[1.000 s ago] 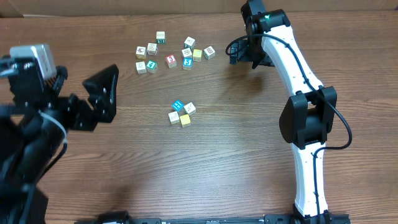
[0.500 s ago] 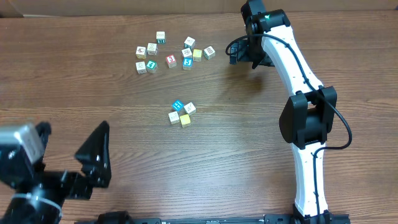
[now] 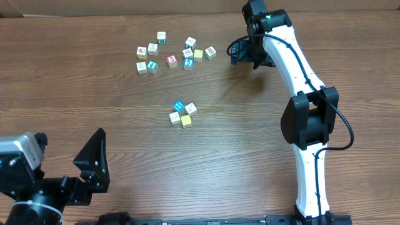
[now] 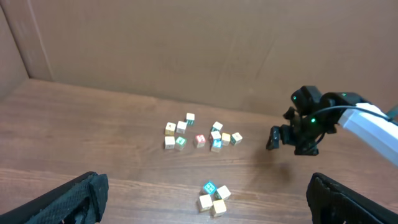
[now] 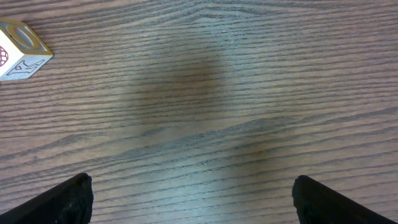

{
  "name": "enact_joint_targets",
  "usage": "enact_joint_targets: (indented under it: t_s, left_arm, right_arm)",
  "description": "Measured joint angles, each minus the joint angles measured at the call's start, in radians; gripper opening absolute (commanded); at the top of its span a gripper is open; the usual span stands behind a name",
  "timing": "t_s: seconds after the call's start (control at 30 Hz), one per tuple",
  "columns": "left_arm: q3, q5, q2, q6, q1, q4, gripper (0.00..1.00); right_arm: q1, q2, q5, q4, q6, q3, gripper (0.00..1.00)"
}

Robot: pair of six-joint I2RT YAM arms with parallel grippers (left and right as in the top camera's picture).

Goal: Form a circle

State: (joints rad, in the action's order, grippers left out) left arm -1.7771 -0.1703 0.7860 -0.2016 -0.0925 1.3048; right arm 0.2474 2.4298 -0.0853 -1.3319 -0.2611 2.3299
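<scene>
The wooden table (image 3: 219,162) carried everything. The white right arm (image 3: 294,62) reached over its far right part, and the right gripper (image 5: 191,185) hung there with its jaws spread wide and nothing between them, only bare wood grain and one lettered cube (image 5: 22,48) at the corner of its wrist view. The left gripper (image 4: 204,178) sat over the near left corner, equally wide open and empty, facing the cubes from well away. A loose scatter of cubes (image 3: 188,53) lay toward the far edge. Well apart from it, near the middle of the table, sat the circle (image 3: 182,113): the blue "H" cube (image 3: 179,105), two whitish cubes (image 3: 190,109) (image 3: 175,117) and a yellow cube (image 3: 186,120), packed so that they touched or nearly so. These looked like small, light, rigid blocks that would probably slide easily on the smooth top. Each would be best pinched from above across two opposite flat faces, choosing outward faces, since a nudge to one would likely shove its neighbours. Compared with a second earlier, the left arm had drawn back from partway along the left edge to the near left corner, while the right arm, every cube and both wide-open jaws had kept their places.
</scene>
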Motion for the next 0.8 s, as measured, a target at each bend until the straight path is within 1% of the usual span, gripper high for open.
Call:
enact_joint_targets:
  t_s: [0.27,0.8]
  left_arm:
    - [0.055,0.0,0.0,0.0,0.0,-0.034,0.99]
    - [0.058,0.007,-0.001,0.0,0.0,-0.024,1.0]
  right_arm:
    - [0.0,0.0,0.0,0.0,0.0,0.0,1.0]
    - [0.0,0.0,0.0,0.0,0.0,0.0,1.0]
